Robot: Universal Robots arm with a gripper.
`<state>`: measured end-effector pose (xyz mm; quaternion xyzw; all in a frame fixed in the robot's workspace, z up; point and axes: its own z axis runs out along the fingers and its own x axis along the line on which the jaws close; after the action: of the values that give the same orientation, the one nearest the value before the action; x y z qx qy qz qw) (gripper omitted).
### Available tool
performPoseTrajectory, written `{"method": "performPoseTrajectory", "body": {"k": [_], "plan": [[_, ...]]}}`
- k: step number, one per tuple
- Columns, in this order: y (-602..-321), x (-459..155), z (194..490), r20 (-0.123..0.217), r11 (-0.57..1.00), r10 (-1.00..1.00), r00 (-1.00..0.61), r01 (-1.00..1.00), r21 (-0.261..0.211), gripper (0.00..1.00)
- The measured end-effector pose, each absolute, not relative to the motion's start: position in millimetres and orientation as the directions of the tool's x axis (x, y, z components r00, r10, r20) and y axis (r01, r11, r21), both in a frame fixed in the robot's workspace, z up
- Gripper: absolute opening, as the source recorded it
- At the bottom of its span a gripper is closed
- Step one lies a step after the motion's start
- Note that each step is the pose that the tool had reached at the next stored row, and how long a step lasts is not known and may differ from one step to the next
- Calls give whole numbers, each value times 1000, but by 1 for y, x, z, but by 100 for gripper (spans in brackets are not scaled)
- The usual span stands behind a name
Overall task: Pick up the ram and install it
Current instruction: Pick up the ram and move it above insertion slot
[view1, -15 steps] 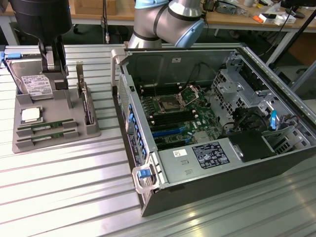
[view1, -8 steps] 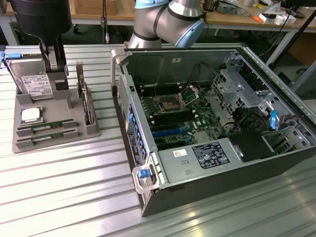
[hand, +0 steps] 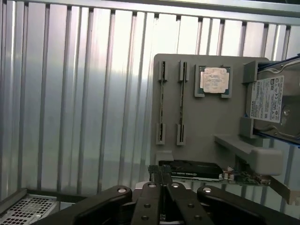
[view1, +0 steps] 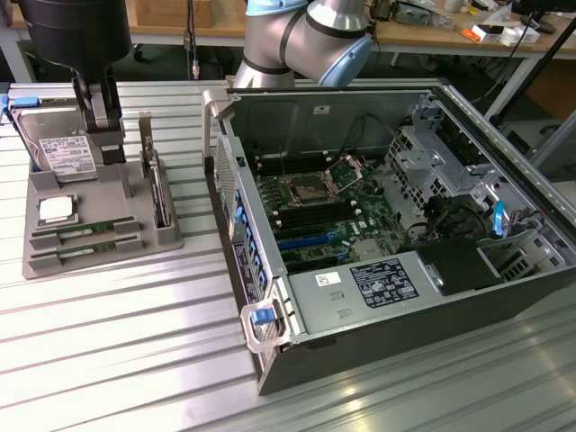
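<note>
Your hand [hand: 162, 182] is shut and empty, so it could bump the ram [hand: 162, 103], not grab it.

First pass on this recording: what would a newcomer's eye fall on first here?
The open computer case, its motherboard bared, dominates the exterior view's right, with the robot arm at its far side. On the exterior view's left sits a gray tray holding two ram sticks, a processor chip and a hard drive. In the wrist view the shut hand faces that tray.
</note>
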<state>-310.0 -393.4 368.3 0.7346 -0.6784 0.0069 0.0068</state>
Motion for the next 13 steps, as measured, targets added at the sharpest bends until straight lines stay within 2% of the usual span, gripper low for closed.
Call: {"method": "performPoseTrajectory", "body": {"k": [2, 9, 13], "plan": [[-393, -310, 368, 19, -32, -999, 32, -999, 0, 11], [-393, -312, 368, 19, -26, -999, 26, -1000, 1, 11], [-393, -312, 368, 19, -26, -999, 26, -1000, 1, 36]]}}
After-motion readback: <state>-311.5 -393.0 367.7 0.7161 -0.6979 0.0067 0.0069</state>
